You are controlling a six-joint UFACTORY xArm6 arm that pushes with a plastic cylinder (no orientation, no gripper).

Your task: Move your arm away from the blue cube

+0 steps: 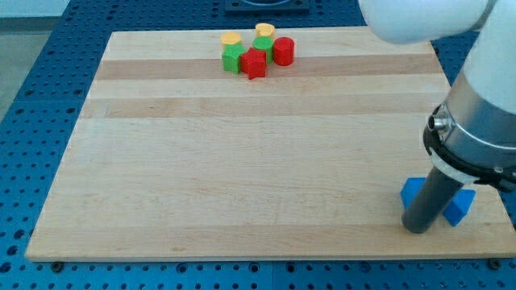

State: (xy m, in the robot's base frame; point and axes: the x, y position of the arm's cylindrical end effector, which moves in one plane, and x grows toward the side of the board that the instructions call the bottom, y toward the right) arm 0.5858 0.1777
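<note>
Two blue blocks sit near the view's bottom right corner of the wooden board [242, 153]. One blue block [412, 191] shows just left of the rod; the other blue block [459, 206] shows just right of it. Their exact shapes are partly hidden by the rod. My tip [417, 228] rests on the board directly in front of the left one, with a gap to the right one. The arm's white and grey body [480, 121] rises above at the view's right.
A cluster of blocks sits at the view's top centre: a yellow block [231, 38], another yellow block [264, 31], a green block [234, 58], a second green block [263, 44], a red block [253, 64] and a red cylinder [283, 51]. The board's bottom edge lies close below the tip.
</note>
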